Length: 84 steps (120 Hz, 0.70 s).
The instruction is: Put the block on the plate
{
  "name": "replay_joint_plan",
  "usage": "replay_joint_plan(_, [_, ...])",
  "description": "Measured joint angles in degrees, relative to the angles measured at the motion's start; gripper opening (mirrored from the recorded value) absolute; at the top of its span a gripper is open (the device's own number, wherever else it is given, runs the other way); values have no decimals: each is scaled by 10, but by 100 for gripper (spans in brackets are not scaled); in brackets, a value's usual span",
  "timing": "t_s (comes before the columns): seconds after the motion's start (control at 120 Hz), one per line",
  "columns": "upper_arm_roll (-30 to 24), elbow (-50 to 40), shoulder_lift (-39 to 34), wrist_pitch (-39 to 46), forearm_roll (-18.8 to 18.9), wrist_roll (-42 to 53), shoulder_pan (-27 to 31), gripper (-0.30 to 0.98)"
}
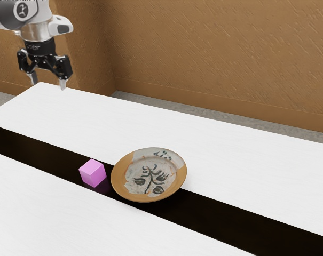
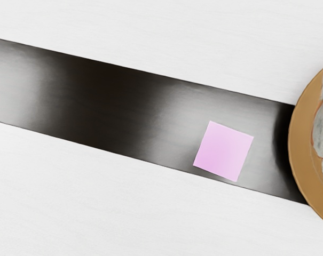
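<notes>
One pink block (image 1: 92, 174) — cube-shaped, turned slightly askew to black strip (image 1: 41, 152) — fingers (image 1: 63, 84) wide apart.

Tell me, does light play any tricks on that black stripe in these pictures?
Wrist view: pale glare washes over parts of the black stripe, with a dark shadow-like patch beside the plate; exterior view: the stripe looks nearly black, with a faint purplish tint, probably a reflection, by the block.

Pink block (image 1: 92, 173) beside plate (image 1: 149, 175); tool (image 1: 48, 83) high, spread.
</notes>
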Motion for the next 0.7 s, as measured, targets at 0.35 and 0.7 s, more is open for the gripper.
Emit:
replay_joint_plan(0.35, [0,-119,33,38,4,-35,0,69])
replay_joint_plan(0.7, [-1,-268,73,207,-26,-33,3,69])
